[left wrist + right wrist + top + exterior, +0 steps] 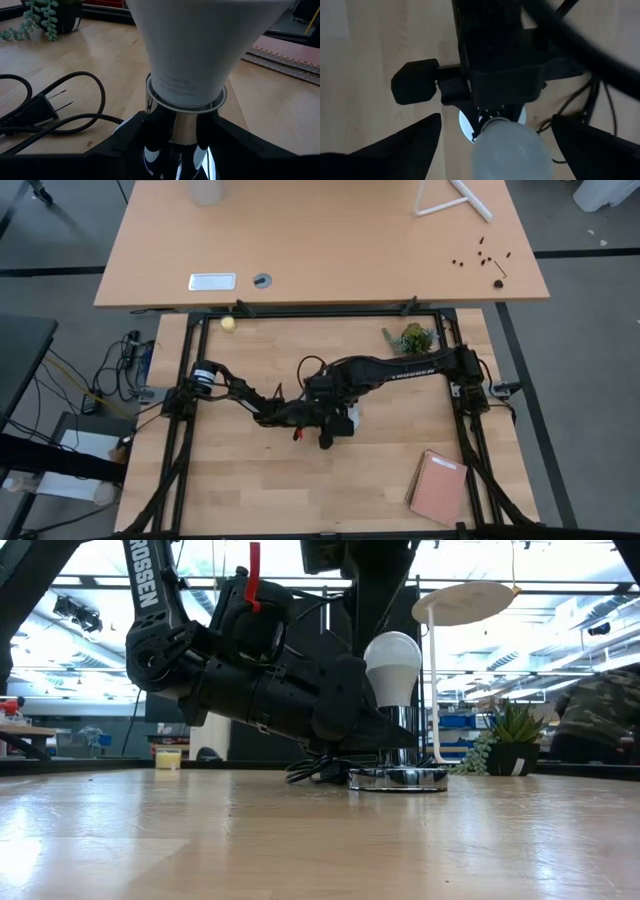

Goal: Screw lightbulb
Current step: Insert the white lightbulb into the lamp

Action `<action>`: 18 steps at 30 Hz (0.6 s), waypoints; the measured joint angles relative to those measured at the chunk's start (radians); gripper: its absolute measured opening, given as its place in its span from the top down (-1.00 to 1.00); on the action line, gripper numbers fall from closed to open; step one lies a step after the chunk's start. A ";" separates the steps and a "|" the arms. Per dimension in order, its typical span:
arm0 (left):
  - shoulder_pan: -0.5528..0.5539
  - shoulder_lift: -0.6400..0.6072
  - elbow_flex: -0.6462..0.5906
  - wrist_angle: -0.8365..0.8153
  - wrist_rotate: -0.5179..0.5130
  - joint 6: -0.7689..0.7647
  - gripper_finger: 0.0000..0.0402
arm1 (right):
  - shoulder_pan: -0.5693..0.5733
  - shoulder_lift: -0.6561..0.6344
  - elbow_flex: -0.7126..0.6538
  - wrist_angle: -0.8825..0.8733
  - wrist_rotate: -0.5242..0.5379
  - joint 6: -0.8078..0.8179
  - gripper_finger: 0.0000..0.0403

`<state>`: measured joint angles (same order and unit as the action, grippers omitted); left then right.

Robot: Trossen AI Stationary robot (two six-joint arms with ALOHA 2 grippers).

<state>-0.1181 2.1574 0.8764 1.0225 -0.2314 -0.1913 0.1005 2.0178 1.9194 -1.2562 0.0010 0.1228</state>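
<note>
The white lightbulb (392,662) stands upright in a chrome socket (402,732) on its round silver disc (398,778) in the middle of the table. My left gripper (385,735) reaches in level from the table's left and is shut on the socket below the bulb (200,45). My right gripper (496,120) hangs above the bulb (512,150), pointing down. It is open, with a finger well out on each side, touching nothing. In the high view both grippers meet at the bulb (352,418). My left gripper pinches the chrome socket's upright stem (175,142) between its two fingers (132,142), just below the bulb's neck. The fingers come level from the table's left. The socket stands upright with its disc on the table.
The socket's black cord and plug (45,107) lie on the table beside the disc. A small potted plant (413,338) stands at the far right, a pink notebook (438,485) lies at the near right, and a yellowish candle or jar sits at the far left edge.
</note>
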 joint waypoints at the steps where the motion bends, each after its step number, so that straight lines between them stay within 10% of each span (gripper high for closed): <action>1: 0.000 0.000 0.000 0.000 0.000 0.000 0.05 | 0.000 0.000 0.014 -0.012 0.001 -0.002 -0.91; 11: 0.000 0.000 0.000 -0.001 0.000 0.001 0.05 | 0.009 -0.114 -0.006 -0.092 0.098 0.021 -0.86; 18: -0.001 0.000 0.000 -0.001 0.000 0.003 0.05 | 0.022 -0.422 -0.374 0.224 0.178 0.137 -0.86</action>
<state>-0.1192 2.1574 0.8764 1.0214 -0.2317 -0.1879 0.1229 1.5963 1.5456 -1.0323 0.1786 0.2594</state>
